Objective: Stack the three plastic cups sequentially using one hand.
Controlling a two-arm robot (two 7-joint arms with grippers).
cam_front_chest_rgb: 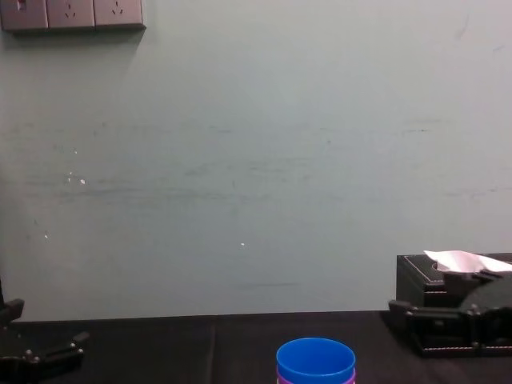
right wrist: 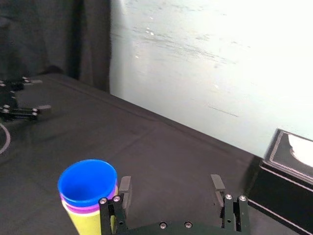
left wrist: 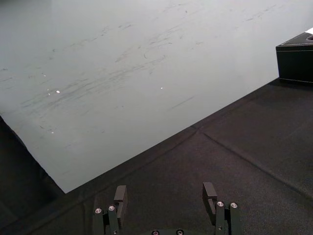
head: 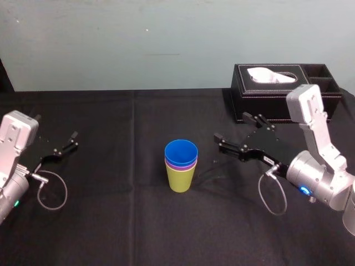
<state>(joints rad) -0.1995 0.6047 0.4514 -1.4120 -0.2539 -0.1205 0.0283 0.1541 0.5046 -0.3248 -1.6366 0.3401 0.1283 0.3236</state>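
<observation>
Clearly apart: nested cups (head: 181,165) left of right gripper (head: 232,129), jaws spread.

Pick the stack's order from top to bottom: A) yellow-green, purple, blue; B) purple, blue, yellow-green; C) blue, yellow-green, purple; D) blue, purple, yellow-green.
D: the blue cup nests on top, the purple cup shows its rim just below, and the yellow-green cup is at the bottom; the right gripper is open beside the stack, touching nothing.
</observation>
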